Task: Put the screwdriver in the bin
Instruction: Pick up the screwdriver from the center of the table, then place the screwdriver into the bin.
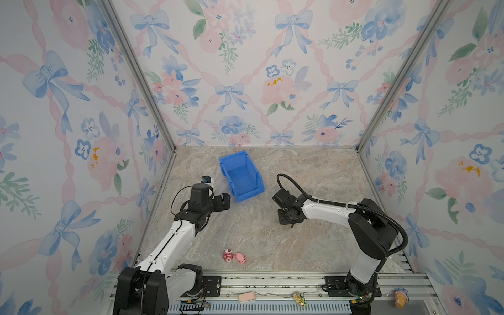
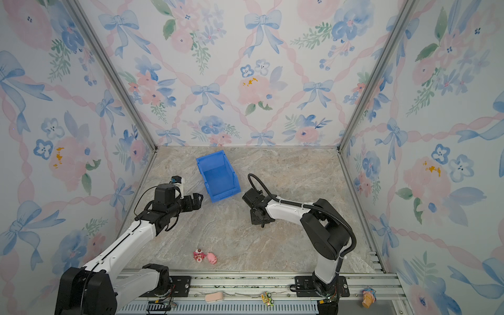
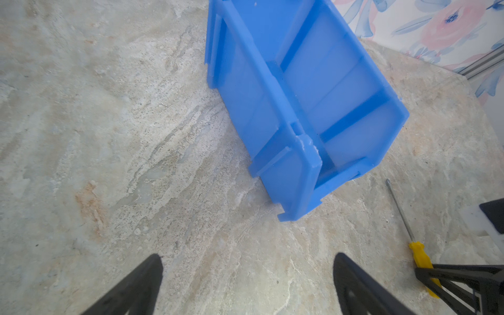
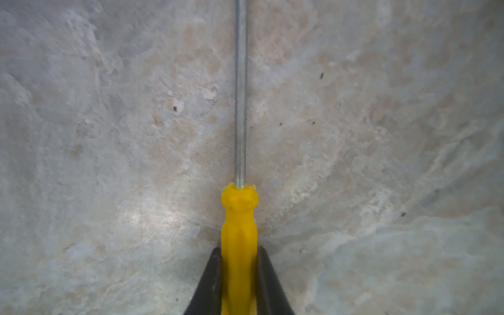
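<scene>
The blue bin (image 1: 249, 195) (image 2: 225, 194) (image 3: 245, 109) stands on the marble table toward the back, nothing showing inside it. The screwdriver (image 4: 239, 218) (image 3: 421, 257) lies flat on the table to the right of the bin, its grey shaft pointing toward the bin's low front. My right gripper (image 4: 239, 249) (image 1: 290, 218) (image 2: 261, 218) is down over it, shut on the yellow handle. From above the arm's wrist hides the screwdriver in both top views. My left gripper (image 3: 246, 257) (image 1: 226, 201) (image 2: 198, 200) hovers open and holds nothing, just left of the bin's front corner.
Two small pink toys (image 1: 234, 256) lie near the table's front edge. A pink pad (image 1: 246, 297), a small yellow-green toy (image 1: 300, 297) and a figure (image 1: 401, 297) rest on the front rail. Wallpapered walls close in the left, right and back sides.
</scene>
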`<state>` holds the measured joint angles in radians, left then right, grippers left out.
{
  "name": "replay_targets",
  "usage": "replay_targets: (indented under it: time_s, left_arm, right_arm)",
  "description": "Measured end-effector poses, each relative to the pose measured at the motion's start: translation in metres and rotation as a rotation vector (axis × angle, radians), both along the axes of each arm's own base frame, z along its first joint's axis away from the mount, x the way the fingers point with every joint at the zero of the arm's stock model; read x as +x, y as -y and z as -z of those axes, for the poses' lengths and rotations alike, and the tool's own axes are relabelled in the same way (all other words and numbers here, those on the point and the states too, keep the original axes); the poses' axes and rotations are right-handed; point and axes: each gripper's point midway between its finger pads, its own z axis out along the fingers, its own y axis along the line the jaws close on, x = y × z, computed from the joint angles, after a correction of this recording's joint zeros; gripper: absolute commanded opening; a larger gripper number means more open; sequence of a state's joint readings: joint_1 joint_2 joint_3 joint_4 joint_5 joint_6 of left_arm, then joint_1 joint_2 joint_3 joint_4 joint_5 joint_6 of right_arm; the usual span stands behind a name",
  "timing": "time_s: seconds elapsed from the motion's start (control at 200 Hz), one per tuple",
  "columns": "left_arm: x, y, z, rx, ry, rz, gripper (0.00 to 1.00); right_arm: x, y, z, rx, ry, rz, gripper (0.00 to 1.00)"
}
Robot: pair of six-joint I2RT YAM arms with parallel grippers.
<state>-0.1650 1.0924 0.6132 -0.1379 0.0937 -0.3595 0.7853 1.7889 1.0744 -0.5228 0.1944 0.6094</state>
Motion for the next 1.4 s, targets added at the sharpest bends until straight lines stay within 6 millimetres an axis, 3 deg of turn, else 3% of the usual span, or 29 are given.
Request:
replay_targets:
  time_s: [0.21,0.43,0.635,0.975,1.12,1.401]
  left_arm:
    - [0.001,-0.002,0.0,0.006,0.002,-0.007,0.98]
    - [0.001,-0.001,0.003,0.006,-0.008,-0.006,0.98]
    - [0.002,0.0,0.001,0.0,0.0,0.0,0.98]
    - [0.002,0.004,-0.003,-0.016,0.012,0.005,0.98]
    - [0.001,0.005,-0.009,-0.02,0.037,0.01,0.98]
    - [-0.003,0.007,-0.003,-0.014,0.028,0.015,0.98]
  right_arm:
    - [-0.011,0.012,-0.008,-0.024,0.012,-0.015,0.07]
    - [-0.016,0.013,-0.06,0.038,0.12,-0.064,0.05]
    - [-0.018,0.007,-0.087,0.052,0.162,-0.141,0.05]
    - [0.013,-0.051,-0.15,0.151,0.267,-0.291,0.05]
    - [0.026,-0.079,-0.151,0.174,0.258,-0.341,0.05]
    - [0.052,-0.126,-0.138,0.221,0.228,-0.375,0.05]
